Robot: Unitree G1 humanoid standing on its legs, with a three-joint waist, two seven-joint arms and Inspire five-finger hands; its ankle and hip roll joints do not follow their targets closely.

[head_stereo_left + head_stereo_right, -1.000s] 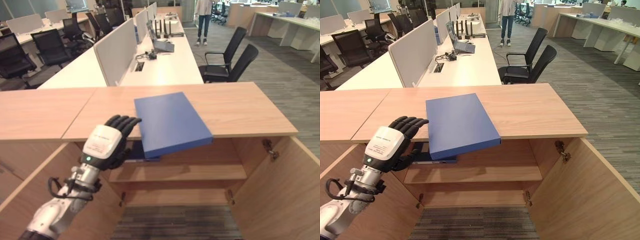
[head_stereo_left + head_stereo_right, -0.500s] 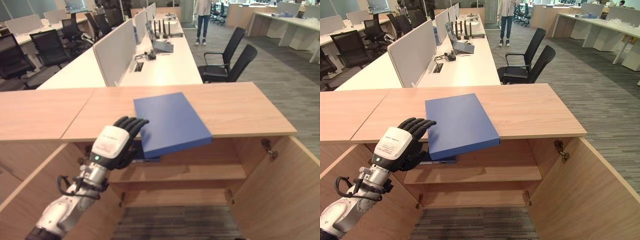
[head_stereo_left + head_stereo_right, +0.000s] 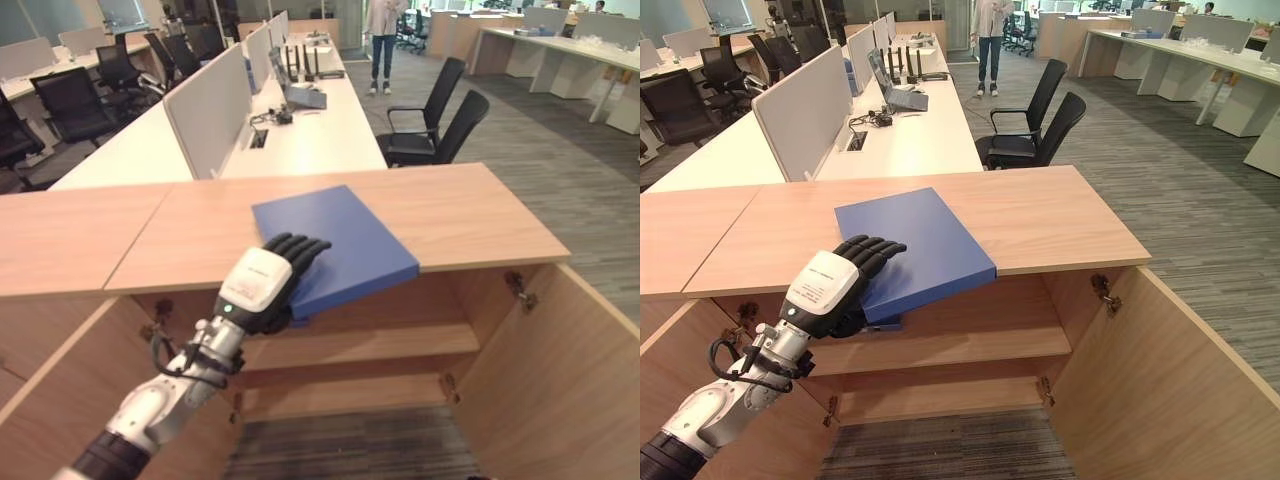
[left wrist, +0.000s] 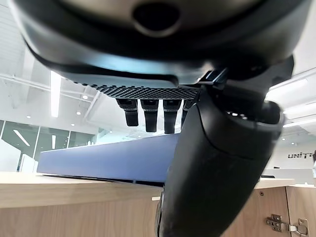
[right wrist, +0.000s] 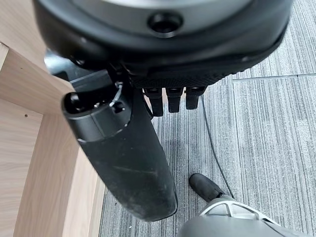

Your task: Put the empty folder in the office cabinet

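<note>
Reaching further in, the left hand point(image 3: 262, 285) now has open fingers over and thumb under the 7 o'clock corner of the flat blue folder point(image 3: 335, 243) overhanging the wooden bench point(image 3: 480, 210), and a shallow pinch risks it tipping and slipping.

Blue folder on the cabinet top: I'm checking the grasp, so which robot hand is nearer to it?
Left. The left robot hand is open around the blue folder at its near edge; the right robot hand hangs over the carpet beside the cabinet.
</note>
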